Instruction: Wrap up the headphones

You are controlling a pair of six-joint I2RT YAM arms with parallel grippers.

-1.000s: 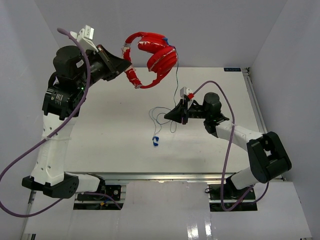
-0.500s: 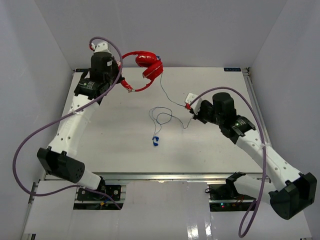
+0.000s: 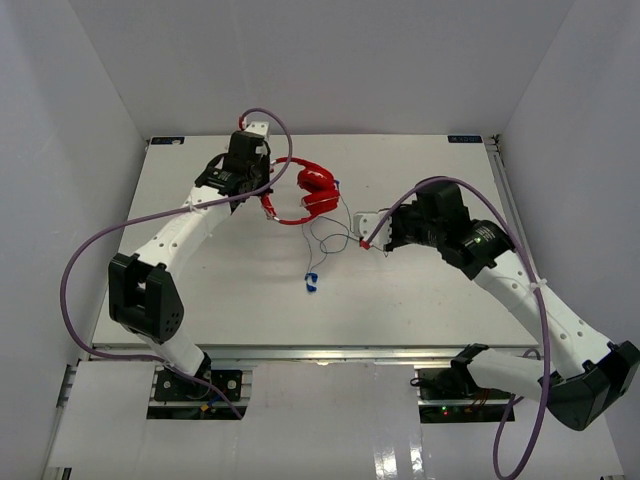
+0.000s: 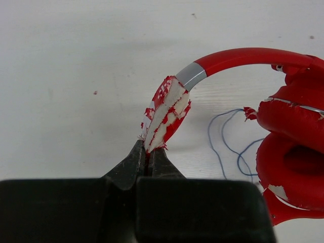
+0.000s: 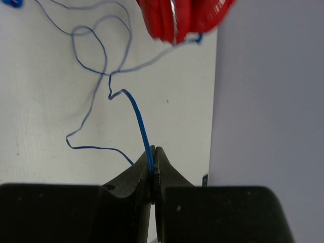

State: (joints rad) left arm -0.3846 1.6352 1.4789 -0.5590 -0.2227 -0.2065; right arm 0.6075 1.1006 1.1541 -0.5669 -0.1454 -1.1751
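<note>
Well above table (image 3: 200, 290): left hand (image 4: 149, 152) pinches headphones (image 4: 288, 152), right hand (image 5: 153, 158) cord (image 5: 137, 112).

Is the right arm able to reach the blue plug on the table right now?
Probably yes: only bare table and loose cord lie between the right gripper and the plug, though that gripper is shut on the cord.

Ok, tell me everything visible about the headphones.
The headphones are bright red, over-ear, with a silver band joint and earcups close together. Their covering is flaking, showing white beneath. The left gripper is shut on the worn headband end; the right gripper pinches the thin blue cord, which loops over the table to a blue plug.
</note>
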